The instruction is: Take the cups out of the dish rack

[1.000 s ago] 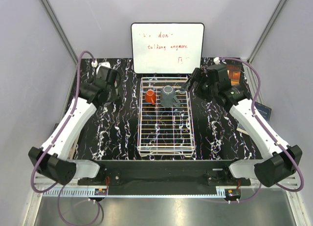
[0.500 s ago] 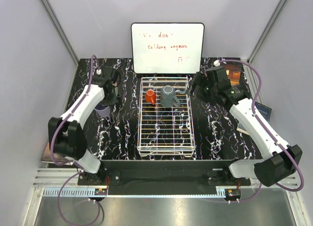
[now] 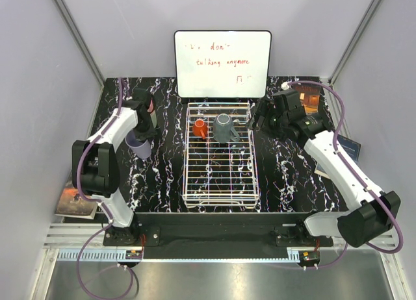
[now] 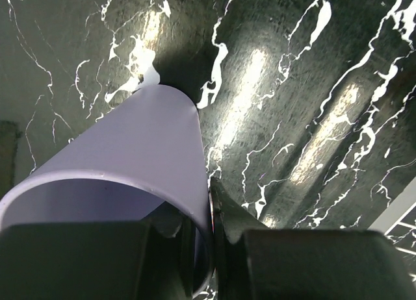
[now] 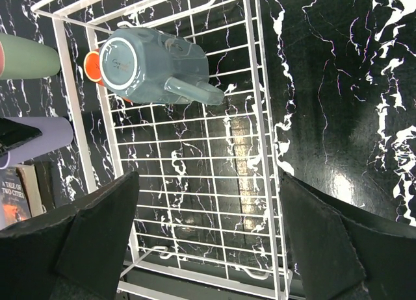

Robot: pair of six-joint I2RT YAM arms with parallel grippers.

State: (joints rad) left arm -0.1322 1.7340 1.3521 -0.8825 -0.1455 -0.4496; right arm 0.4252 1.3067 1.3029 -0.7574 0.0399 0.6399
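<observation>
My left gripper (image 4: 211, 212) is shut on the rim of the tall lavender cup (image 4: 130, 157), one finger inside and one outside. The cup's base is down at the black marble table, left of the dish rack (image 3: 221, 170); in the top view the lavender cup (image 3: 138, 145) shows below the left gripper (image 3: 147, 121). An orange-red cup (image 3: 200, 128) and a dark grey mug (image 3: 225, 128) lie at the rack's far end. My right gripper (image 5: 208, 189) hangs open above the rack's right side (image 5: 263, 150), nothing between its fingers. The grey mug (image 5: 153, 66) lies ahead of it, handle toward the gripper.
A pale green cup (image 5: 26, 56) lies on the table outside the rack's left side. A whiteboard (image 3: 222, 63) with red writing stands behind the rack. Books lie at the table's left (image 5: 13, 196) and far right (image 3: 312, 99) edges.
The left arm has folded back and the lavender cup has come into view, lowered to the table left of the rack. The right gripper has barely shifted and stays open.
</observation>
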